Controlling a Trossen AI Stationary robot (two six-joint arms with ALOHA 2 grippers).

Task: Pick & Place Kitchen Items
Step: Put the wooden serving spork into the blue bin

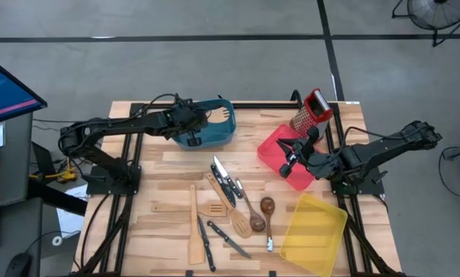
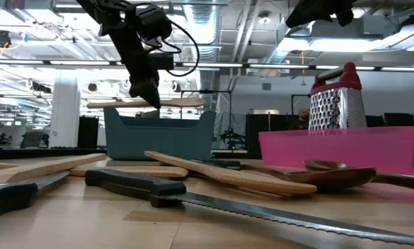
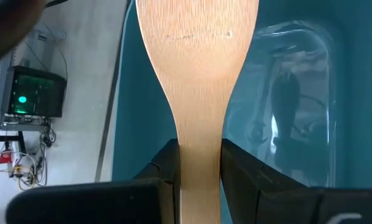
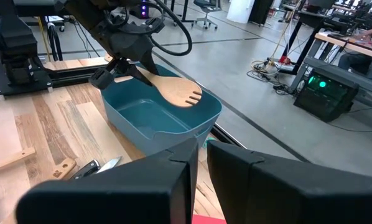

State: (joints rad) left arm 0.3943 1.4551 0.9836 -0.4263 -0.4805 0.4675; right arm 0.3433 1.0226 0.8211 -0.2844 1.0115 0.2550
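The left gripper [image 1: 195, 119] holds a wooden slotted spatula [image 1: 219, 116] level above the teal bin [image 1: 224, 135], fingers clamped on its handle. The right gripper [image 1: 290, 163] hovers over the red bin [image 1: 273, 146], fingers nearly together, gripping nothing. Remaining utensils [image 1: 228, 208] lie on the table [image 1: 168, 165] near the teal bin.

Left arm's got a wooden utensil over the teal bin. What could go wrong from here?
1. The left gripper holds the forked wooden spatula level above the teal bin. Released flat, its head could catch the far rim and end up propped across the bin, or tip out.
2. The remaining utensils lie overlapped mid-table; the next pick may drag a neighbour along.
3. The right gripper waits over the red bin, near the box grater.
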